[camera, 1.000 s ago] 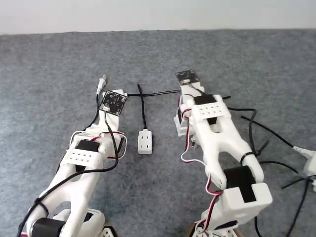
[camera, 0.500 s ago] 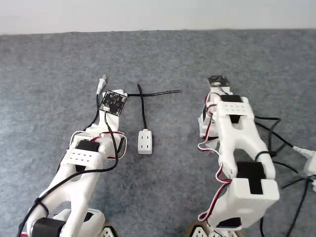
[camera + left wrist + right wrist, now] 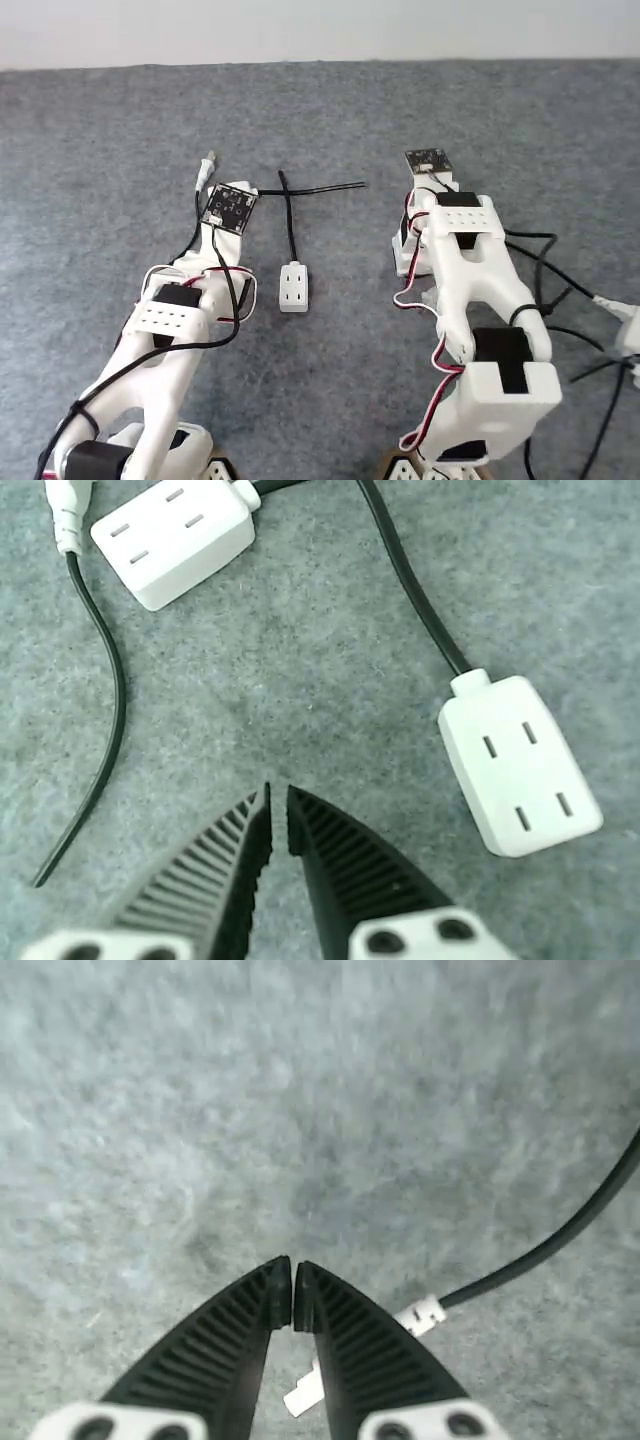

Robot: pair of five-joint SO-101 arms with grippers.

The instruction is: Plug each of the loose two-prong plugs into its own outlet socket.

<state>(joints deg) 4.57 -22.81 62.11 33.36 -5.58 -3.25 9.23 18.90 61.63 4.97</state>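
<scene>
Left claw [image 3: 278, 794] closed | outlet socket [image 3: 520, 765] just beside, not touching

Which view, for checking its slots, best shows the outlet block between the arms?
Left wrist view: the outlet block lies close, four slots plain. High view shows it small; right wrist view faces carpet and a cord.

outlet socket [image 3: 293, 286] on carpet [image 3: 100, 120], cord [image 3: 290, 215] stretching behind it

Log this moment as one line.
left gripper shut, empty, over carpet | right gripper shut, white cord end beside it | outlet block, second outlet block: slots empty
</scene>
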